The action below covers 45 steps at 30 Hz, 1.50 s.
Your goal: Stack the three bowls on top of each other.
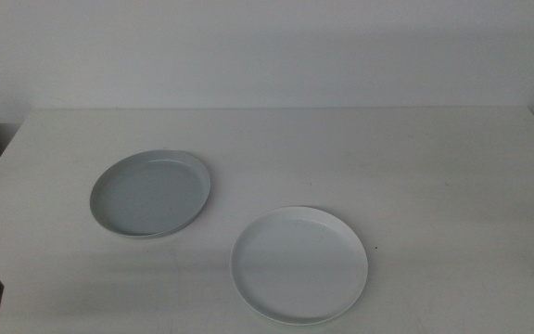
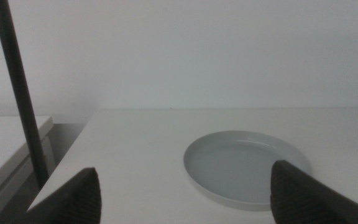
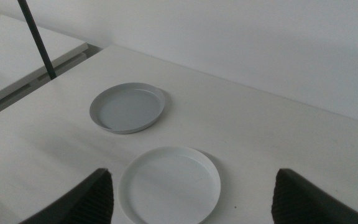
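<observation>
Two shallow round dishes lie apart on the white worktop (image 1: 415,158), so at least one stacking move is left. The pale grey-blue matte bowl with a low rim (image 1: 150,194) sits ahead of the left pincer (image 2: 185,193), a little toward its right jaw. That pincer waits low at the near left corner of the worktop, jaws spread wide and holding nothing.

The white matte bowl of like size (image 1: 299,263) lies between and just ahead of the jaws of the right pincer (image 3: 191,196), which hangs high above the near edge of the worktop, also wide open and empty. From that pincer the grey-blue bowl (image 3: 128,107) is farther off, beyond the white bowl (image 3: 169,184) and toward the left jaw.

A third, mint green bowl shows nowhere as a separate dish. In the middle view the grey-blue bowl's rim looks slightly doubled along its far side, which may mean one dish already rests in or under it, but the pictures are too soft to settle that. If so, one stacking is done and only the white bowl remains to be joined to the others; if not, nothing is yet stacked.

A dark pole (image 2: 18,93) stands off the worktop's far left side.
</observation>
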Available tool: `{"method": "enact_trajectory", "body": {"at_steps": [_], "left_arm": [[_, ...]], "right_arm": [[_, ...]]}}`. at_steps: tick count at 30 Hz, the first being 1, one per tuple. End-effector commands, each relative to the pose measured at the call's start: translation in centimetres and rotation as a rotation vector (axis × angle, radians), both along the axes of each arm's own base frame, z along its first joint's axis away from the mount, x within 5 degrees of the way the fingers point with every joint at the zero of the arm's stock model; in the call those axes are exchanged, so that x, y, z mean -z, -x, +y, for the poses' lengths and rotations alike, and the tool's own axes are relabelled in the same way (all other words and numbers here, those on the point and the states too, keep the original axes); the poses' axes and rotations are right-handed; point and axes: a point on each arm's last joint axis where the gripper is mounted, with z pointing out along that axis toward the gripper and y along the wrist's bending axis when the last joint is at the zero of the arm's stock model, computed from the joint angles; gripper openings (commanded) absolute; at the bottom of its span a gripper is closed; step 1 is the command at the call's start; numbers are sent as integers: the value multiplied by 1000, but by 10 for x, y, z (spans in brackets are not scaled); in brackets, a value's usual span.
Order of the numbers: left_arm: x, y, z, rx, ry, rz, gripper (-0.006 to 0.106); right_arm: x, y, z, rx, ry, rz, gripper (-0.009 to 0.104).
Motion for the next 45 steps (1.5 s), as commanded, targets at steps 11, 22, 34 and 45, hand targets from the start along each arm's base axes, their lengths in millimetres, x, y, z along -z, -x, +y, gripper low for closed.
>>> {"method": "enact_trajectory", "body": {"at_steps": [11, 22, 34, 45], "left_arm": [[-50, -22, 7, -93, 106, 84, 90], [-147, -103, 16, -148, 141, 556, 90], [-170, -205, 12, -19, 142, 788, 90], [-120, -272, 17, -21, 156, 888, 90]], "right_arm": [[-11, -2, 0, 6, -28, -81, 67], [-11, -2, 0, 6, -28, -81, 67], [-11, -2, 0, 6, -28, -81, 67], [-11, -2, 0, 6, -28, -81, 67]]}}
